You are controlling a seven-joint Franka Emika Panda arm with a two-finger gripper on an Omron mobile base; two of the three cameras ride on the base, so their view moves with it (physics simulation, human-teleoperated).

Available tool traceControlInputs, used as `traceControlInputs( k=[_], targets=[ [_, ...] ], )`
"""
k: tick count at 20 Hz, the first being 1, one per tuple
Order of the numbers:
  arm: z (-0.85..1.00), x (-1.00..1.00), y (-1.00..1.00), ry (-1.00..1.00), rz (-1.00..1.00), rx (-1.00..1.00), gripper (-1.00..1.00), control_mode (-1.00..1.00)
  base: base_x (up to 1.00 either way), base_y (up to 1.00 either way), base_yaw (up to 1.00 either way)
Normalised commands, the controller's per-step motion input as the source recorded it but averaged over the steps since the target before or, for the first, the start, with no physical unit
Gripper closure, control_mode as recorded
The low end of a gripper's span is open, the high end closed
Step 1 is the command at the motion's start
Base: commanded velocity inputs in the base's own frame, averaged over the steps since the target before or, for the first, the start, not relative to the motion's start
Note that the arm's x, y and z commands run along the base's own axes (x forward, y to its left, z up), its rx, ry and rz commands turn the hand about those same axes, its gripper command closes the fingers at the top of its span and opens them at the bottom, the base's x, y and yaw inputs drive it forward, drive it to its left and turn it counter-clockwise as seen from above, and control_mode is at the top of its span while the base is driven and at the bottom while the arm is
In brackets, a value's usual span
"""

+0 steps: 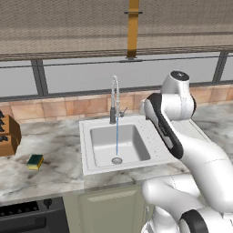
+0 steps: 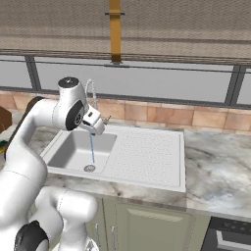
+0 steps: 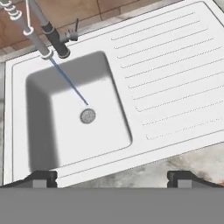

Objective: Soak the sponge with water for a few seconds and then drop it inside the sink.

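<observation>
The gripper (image 3: 112, 178) is held with its two finger tips (image 3: 42, 178) spread wide and nothing between them, above the front rim of the sink (image 3: 26, 131), looking down into the basin. One round metal drain (image 3: 88, 116) is seen in the basin floor, and one thin blue stream of water (image 3: 69, 83) is seen running from the spout of the single coiled spring faucet (image 1: 113, 98) to a spot just beside that drain. A ribbed drainboard (image 3: 170, 74) is joined to the basin on one side. The sink is set into a marble countertop (image 1: 54, 154), backed by a band of tan tiles (image 2: 166, 115) and a row of windows (image 1: 91, 75) above. One sponge (image 1: 35, 161) is seen lying flat on the countertop, well apart from the sink on its left, green face up; its long axis cannot be told at this size. Beyond it, one wooden knife block (image 1: 8, 135) is seen at the picture's left edge.
</observation>
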Motion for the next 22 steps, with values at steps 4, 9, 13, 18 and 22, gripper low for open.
traceControlInputs(
  k=[4,9,13,18,22],
  targets=[
    [0.00,-0.57,0.29,0.00,0.07,0.00,-1.00,-1.00,0.00,0.00,0.00],
    [0.00,-0.44,0.27,0.00,0.04,0.00,-1.00,-1.00,0.00,0.00,0.00],
    [0.00,-0.28,0.33,0.00,0.05,0.00,-1.00,-1.00,0.00,0.00,0.00],
    [0.00,-0.07,0.44,0.00,0.09,0.00,-1.00,-1.00,0.00,0.00,0.00],
    [0.00,0.00,0.52,0.00,0.11,0.00,-1.00,-1.00,0.00,0.00,0.00]
  ],
)
